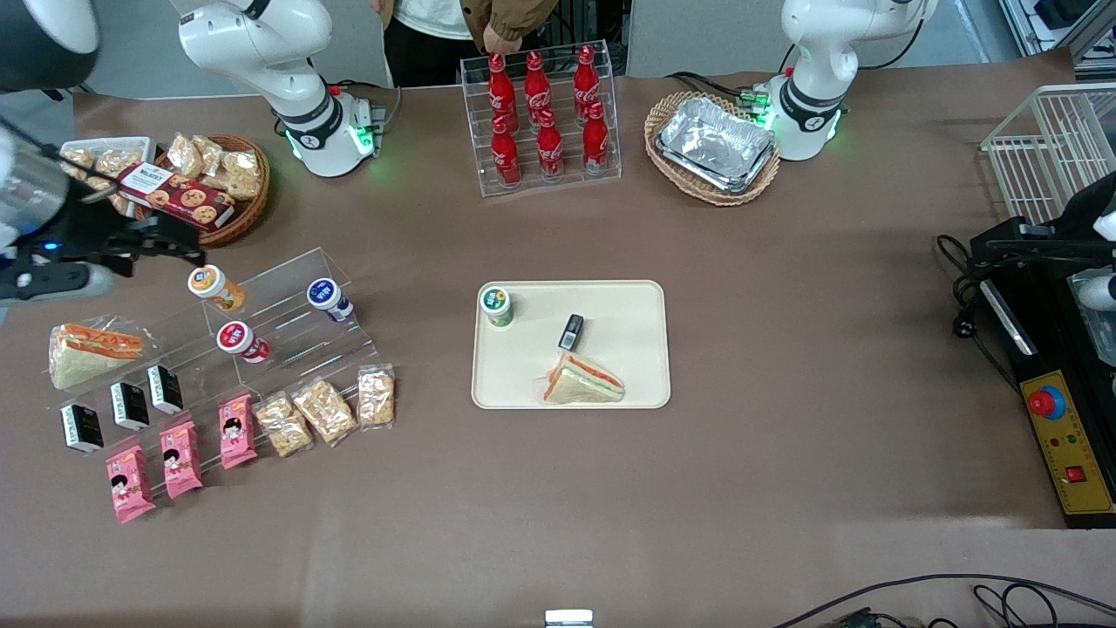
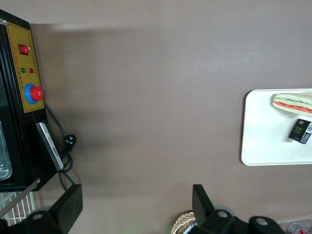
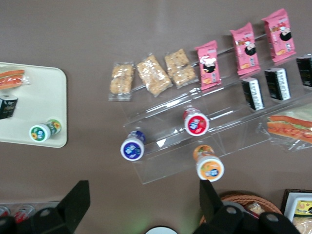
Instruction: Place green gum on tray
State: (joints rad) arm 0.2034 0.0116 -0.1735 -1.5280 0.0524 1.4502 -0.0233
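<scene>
The green gum (image 1: 497, 305) stands upright on the cream tray (image 1: 610, 375), in the corner toward the working arm's end and farther from the front camera. It also shows in the right wrist view (image 3: 43, 131) on the tray (image 3: 39, 87). The tray's edge shows in the left wrist view (image 2: 263, 141). My right gripper (image 1: 179, 244) is open and empty. It hangs above the table beside the clear acrylic stand, well away from the tray. In the right wrist view the gripper (image 3: 141, 200) has its fingers spread wide over the table.
A wrapped sandwich (image 1: 582, 384) and a small black pack (image 1: 571, 331) lie on the tray. The acrylic stand (image 1: 288, 331) holds orange (image 1: 214, 288), red (image 1: 240, 340) and blue (image 1: 329, 298) bottles, with snack packs in front. A snack basket (image 1: 209, 187), a cola rack (image 1: 545, 118) and a foil tray (image 1: 715, 144) stand farther back.
</scene>
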